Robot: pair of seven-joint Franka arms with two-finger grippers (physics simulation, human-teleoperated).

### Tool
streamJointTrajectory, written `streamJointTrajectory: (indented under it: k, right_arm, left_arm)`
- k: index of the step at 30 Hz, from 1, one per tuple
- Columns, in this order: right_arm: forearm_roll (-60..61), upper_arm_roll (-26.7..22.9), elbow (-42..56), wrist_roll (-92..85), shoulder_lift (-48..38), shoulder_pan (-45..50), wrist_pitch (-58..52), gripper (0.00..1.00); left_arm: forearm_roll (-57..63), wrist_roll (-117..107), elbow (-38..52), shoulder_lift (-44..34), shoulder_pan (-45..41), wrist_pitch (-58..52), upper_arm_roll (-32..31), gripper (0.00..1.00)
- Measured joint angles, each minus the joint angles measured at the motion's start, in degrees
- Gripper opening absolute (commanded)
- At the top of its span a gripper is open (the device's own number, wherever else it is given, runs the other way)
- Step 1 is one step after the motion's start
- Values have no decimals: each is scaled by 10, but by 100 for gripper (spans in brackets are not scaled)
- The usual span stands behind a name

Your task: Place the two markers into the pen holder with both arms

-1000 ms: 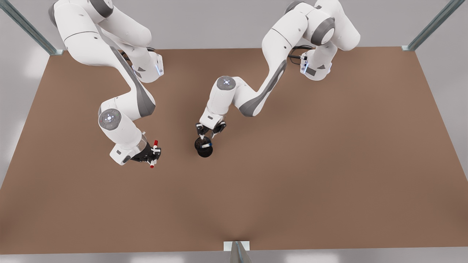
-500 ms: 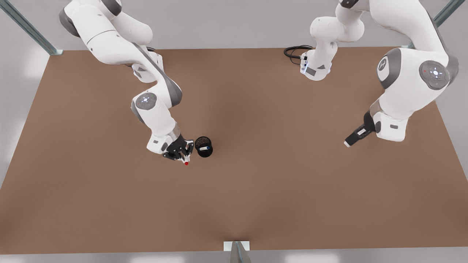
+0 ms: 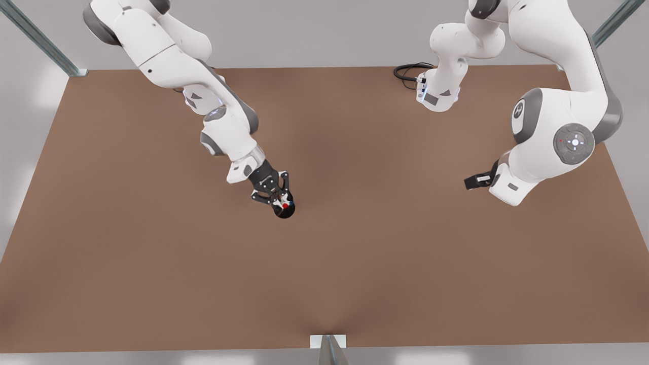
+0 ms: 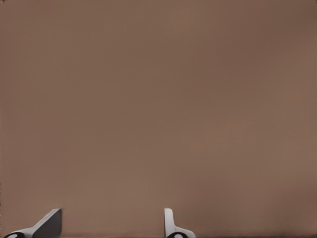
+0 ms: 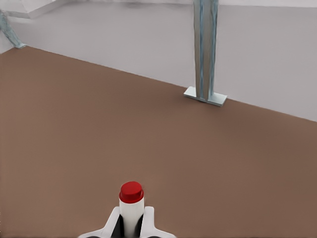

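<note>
The red-capped marker [image 3: 285, 205] stands upright in my right gripper [image 3: 279, 198], which is shut on its white barrel. It hangs right over the black pen holder [image 3: 284, 213] at mid-table. In the right wrist view the marker [image 5: 131, 198] rises between the right gripper's [image 5: 131, 227] fingertips, red end up. The second, blue marker is hidden. My left gripper [image 3: 474, 181] waits far off at the front view's right, open over bare table, and its fingertips [image 4: 49, 223] stand wide apart in the left wrist view.
The brown table [image 3: 355, 263] stretches around the holder. A black cable [image 3: 408, 71] coils at the back edge by an arm base. Metal frame posts [image 5: 205, 49] stand at the table's edges and corners.
My right gripper has carried the red marker from beside the pen holder to directly above it, now covering the holder's mouth. The left arm has shifted slightly at the front view's right.
</note>
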Motion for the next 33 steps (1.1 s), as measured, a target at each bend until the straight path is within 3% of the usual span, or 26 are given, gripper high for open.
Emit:
streamJointTrajectory:
  k: [11, 24, 32, 33]
  right_arm:
    - [-196, -6, -40, 18, 8, -57, 146, 28]
    - [-319, -18, -42, 28, 37, -46, 170, 29]
    - [-352, -32, -46, 31, 53, -41, 169, 35]
    - [-353, -32, -46, 31, 55, -41, 168, 83]
  left_arm:
    - [0, 71, 0, 22, 0, -8, 0, 100]
    - [0, 114, -1, 31, 0, -9, 0, 100]
    - [0, 129, 0, 32, 0, -9, 0, 100]
    - [0, 131, 0, 32, 0, -9, 0, 100]
